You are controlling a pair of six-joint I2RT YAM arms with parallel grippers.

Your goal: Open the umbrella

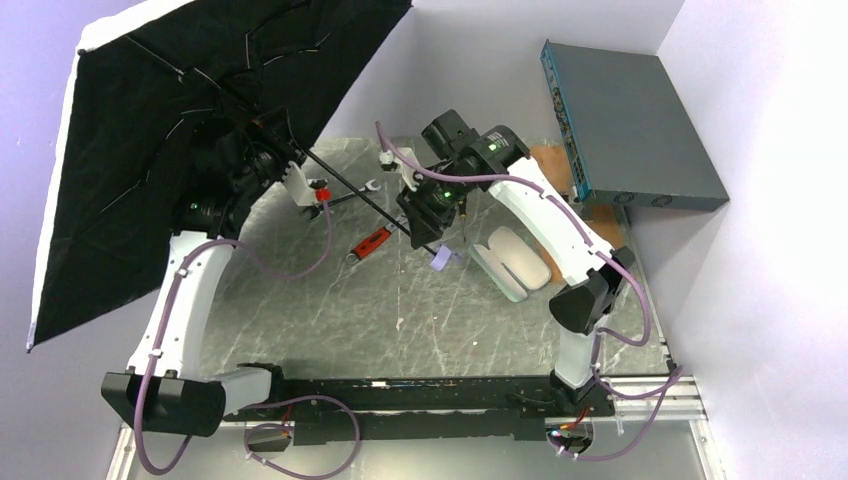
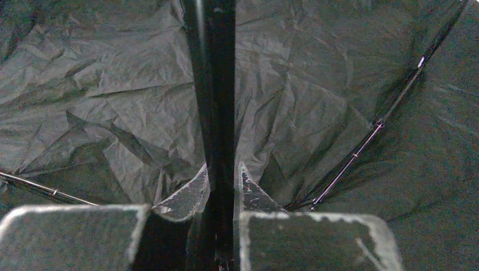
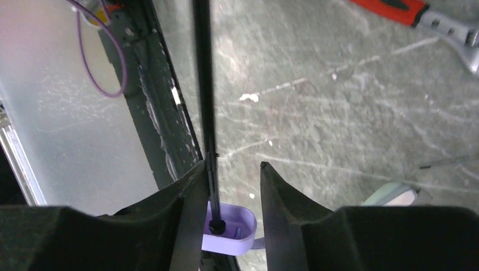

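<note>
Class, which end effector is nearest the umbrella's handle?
The right end effector, astride the shaft beside the lavender handle; the left end effector grips near the canopy.

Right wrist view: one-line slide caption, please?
Right end effector straddling the umbrella shaft near the lavender handle, jaws apart.

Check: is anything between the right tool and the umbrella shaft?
Nothing visible. The shaft runs between the right tool's fingers, close against one, with a gap to the other.
</note>
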